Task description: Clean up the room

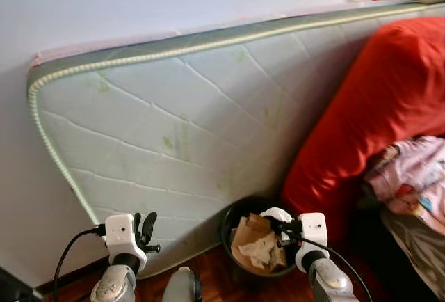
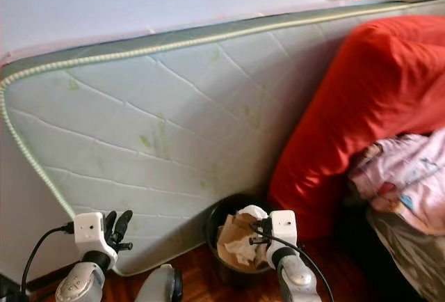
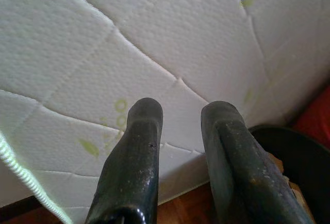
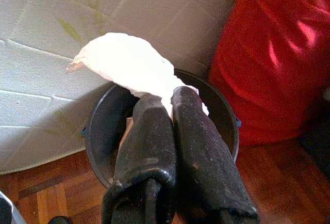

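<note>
My right gripper (image 4: 165, 102) is shut on a crumpled white tissue (image 4: 126, 64), which it holds just above the black waste bin (image 4: 100, 126). From the head the tissue (image 1: 277, 213) hangs over the bin (image 1: 229, 222), which holds brown cardboard and white paper scraps. The bin stands on the wooden floor against a leaning mattress. My left gripper (image 3: 178, 115) is open and empty, raised in front of the mattress to the left of the bin.
A pale quilted mattress (image 1: 174, 121) with a green piped edge leans on the white wall. A big red cushion (image 1: 361, 114) rests right of the bin, with pink patterned bedding (image 1: 414, 177) beside it. Reddish wooden floor (image 1: 215, 274) lies below.
</note>
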`<state>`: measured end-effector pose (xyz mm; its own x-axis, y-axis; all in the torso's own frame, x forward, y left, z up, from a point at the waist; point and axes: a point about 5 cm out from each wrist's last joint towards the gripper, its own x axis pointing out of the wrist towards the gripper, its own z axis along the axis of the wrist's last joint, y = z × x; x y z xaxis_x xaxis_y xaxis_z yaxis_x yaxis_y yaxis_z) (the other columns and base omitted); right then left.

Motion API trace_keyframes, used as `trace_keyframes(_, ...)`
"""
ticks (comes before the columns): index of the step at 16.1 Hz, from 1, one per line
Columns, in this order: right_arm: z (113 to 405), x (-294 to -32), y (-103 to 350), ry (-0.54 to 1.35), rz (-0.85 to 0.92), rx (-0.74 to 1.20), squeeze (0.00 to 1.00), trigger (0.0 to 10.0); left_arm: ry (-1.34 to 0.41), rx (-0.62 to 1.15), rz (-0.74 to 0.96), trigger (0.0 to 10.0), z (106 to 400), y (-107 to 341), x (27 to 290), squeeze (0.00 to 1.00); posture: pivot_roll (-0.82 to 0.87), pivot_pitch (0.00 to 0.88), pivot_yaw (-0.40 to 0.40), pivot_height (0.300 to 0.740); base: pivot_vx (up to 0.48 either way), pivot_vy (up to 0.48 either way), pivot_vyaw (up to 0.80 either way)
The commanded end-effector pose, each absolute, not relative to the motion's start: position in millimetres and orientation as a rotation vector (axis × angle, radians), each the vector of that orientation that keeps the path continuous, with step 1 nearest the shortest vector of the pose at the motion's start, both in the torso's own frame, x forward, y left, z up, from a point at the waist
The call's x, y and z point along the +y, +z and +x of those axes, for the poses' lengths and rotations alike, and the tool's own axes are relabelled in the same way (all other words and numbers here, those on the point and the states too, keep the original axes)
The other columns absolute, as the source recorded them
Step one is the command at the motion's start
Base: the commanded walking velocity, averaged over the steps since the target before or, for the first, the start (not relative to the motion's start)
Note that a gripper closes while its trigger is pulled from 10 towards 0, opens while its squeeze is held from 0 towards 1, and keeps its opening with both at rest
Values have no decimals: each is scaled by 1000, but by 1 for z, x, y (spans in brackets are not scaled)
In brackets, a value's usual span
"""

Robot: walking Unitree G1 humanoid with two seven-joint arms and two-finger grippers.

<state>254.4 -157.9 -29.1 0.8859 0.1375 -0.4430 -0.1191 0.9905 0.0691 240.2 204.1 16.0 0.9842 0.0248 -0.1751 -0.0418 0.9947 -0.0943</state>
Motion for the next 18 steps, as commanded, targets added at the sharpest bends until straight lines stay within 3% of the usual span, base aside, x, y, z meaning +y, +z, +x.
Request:
trace_keyframes(1, 256, -159, -28, 129, 39, 465, 0, 10000, 29, 168, -105, 10000, 241, 18, 203, 0, 146, 0, -23, 627, 0, 0, 0)
trace_keyframes(18, 251, -152, -34, 165, 41, 506, 0, 10000, 28, 179, -105, 10000, 243, 18, 204, 0, 147, 0, -19, 617, 0, 0, 0)
